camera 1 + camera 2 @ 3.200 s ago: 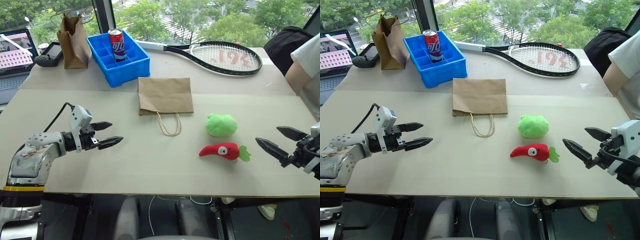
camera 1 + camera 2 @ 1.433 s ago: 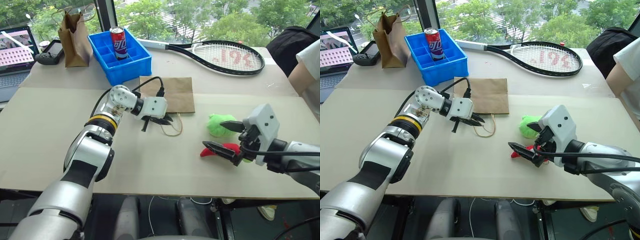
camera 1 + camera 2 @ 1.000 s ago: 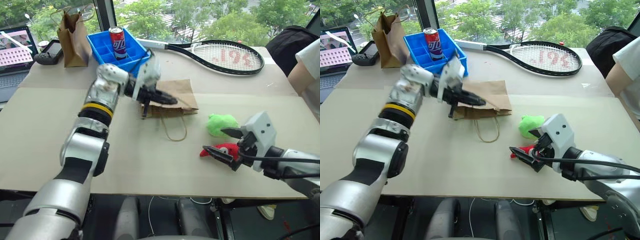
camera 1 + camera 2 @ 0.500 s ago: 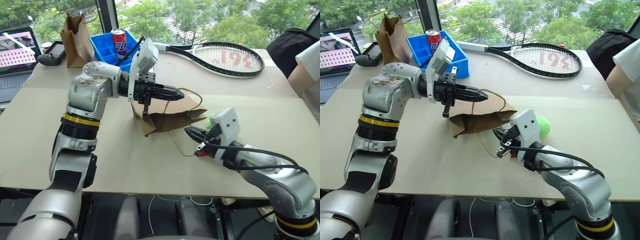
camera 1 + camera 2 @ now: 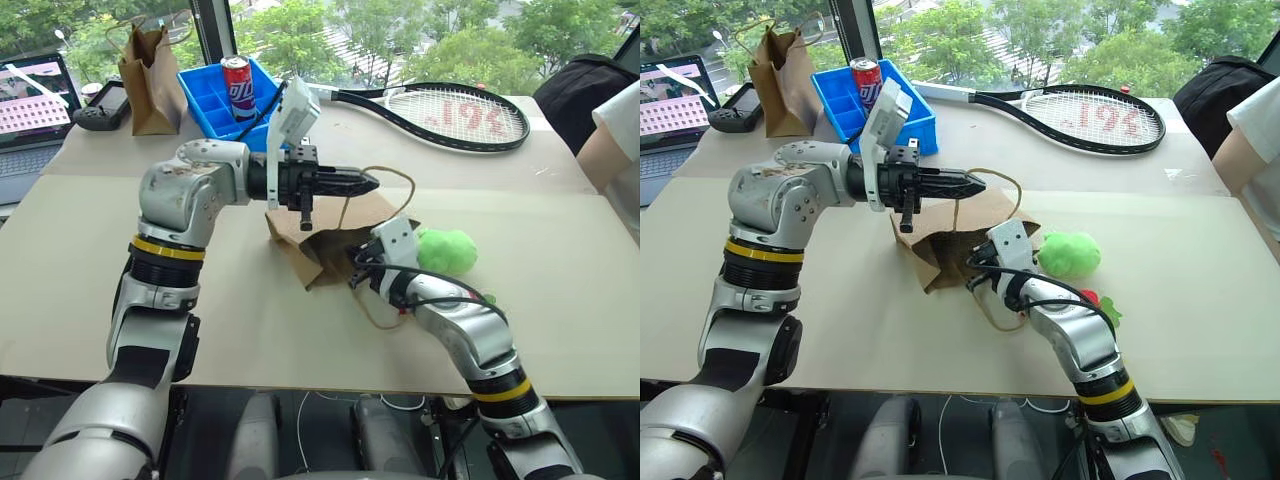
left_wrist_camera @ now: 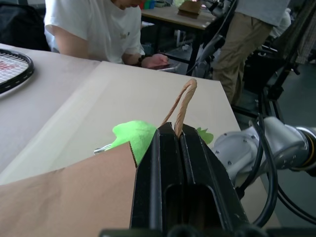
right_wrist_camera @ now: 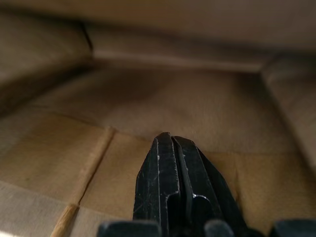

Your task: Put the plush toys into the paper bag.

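At centre frame in the left eye view, the left end effector [image 5: 368, 182] is clamped on a twine handle [image 6: 181, 102] of the paper bag [image 5: 325, 240], lifting it so its mouth gapes toward the right. Just right of it, the right end effector [image 7: 170, 143], fingers pressed together with nothing seen between them, is pushed inside the bag's mouth, apparently spreading it open for loading.

Neither plush toy is in the bag: the green plush toy [image 5: 447, 250] sits on the table [image 5: 90, 260] beside the opening, and the red chili toy [image 5: 1095, 304] peeks out from behind the right forearm. The next move likely calls for withdrawing and fetching a toy while the bag stays open.

Across the upper frame lie a laptop [image 5: 28, 105], a darker crumpled bag [image 5: 148, 68], a blue bin [image 5: 215, 95] holding a can [image 5: 236, 80], a racket [image 5: 450, 112] and a seated person [image 5: 612, 135]; none blocks the way.
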